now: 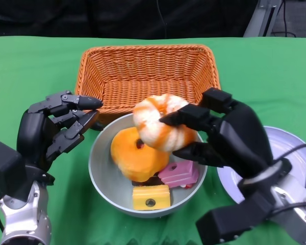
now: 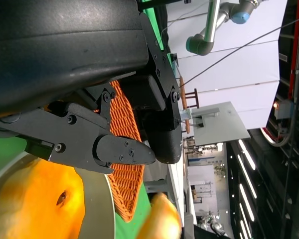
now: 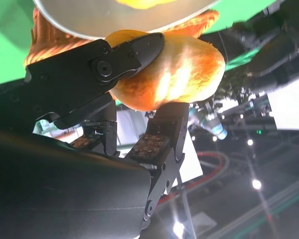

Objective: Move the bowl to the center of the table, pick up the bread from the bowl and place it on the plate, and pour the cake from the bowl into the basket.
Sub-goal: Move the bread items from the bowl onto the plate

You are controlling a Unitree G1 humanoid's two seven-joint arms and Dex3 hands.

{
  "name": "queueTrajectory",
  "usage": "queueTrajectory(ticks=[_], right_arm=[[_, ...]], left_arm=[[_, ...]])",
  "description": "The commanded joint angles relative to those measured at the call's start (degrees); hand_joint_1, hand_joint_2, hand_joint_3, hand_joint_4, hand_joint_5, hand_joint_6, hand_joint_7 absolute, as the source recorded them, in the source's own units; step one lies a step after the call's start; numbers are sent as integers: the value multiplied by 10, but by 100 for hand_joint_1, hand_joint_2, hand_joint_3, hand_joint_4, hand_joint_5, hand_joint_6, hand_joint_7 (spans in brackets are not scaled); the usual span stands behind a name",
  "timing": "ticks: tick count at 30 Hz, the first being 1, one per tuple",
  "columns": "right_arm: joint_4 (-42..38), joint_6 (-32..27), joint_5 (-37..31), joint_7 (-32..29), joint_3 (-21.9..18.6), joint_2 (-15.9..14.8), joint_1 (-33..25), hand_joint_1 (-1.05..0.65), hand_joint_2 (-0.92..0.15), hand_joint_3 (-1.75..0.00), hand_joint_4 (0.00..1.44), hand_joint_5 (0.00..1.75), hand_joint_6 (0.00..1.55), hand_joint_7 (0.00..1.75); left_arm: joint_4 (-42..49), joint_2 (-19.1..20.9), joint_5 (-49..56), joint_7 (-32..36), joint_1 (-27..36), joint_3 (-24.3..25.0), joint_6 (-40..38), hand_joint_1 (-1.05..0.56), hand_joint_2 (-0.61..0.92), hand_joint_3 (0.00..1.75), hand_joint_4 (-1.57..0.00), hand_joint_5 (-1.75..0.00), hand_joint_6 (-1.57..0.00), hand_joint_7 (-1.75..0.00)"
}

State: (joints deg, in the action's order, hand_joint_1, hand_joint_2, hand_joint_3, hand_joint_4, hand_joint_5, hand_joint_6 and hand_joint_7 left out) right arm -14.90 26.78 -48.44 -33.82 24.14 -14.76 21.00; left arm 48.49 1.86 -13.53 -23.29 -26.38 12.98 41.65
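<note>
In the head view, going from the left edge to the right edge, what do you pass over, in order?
Left hand → gray bowl → glazed bread → right hand → white plate. The basket behind spans the middle, so it is left out.

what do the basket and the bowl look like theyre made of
The basket looks like woven wicker or rattan in a warm orange-brown: its walls and floor show a tight, ribbed weave with a braided rim. The bowl seems to be smooth plastic or coated metal in matte grey: its inner wall is even, seamless and only softly shaded, with no sharp glints. The pictures alone cannot settle which.
</note>
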Motion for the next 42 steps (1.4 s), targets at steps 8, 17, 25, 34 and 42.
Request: queueTrajectory(ticks=[8,17,25,34,42], right_arm=[[128,-10,26,35,-83,-50,-114,-12,-85,-1,85,147,89,87],[182,-33,49,70,-143,-57,-206,-5,-83,-1,86,146,95,81],[136,-15,48,50,-174,-72,-225,0,-83,-1,88,149,94,93],[53,-23,54,47,-176,-81,-207,0,-85,-3,85,139,93,78],[-21,-23,51,29,-170,-79,-177,-2,-86,-3,82,147,90,87]], left_arm=[[14,17,-16,-16,-10,10,4,-25,92,23,-82,-125,-100,-62],[9,20,-29,-27,-8,16,-6,-22,92,25,-82,-125,-102,-62],[11,25,-32,-36,-9,19,-9,-22,92,23,-82,-126,-102,-61],[13,28,-41,-46,-9,19,-15,-22,92,23,-82,-126,-103,-60],[6,27,-41,-43,-6,16,-17,-24,92,21,-84,-125,-104,-58]])
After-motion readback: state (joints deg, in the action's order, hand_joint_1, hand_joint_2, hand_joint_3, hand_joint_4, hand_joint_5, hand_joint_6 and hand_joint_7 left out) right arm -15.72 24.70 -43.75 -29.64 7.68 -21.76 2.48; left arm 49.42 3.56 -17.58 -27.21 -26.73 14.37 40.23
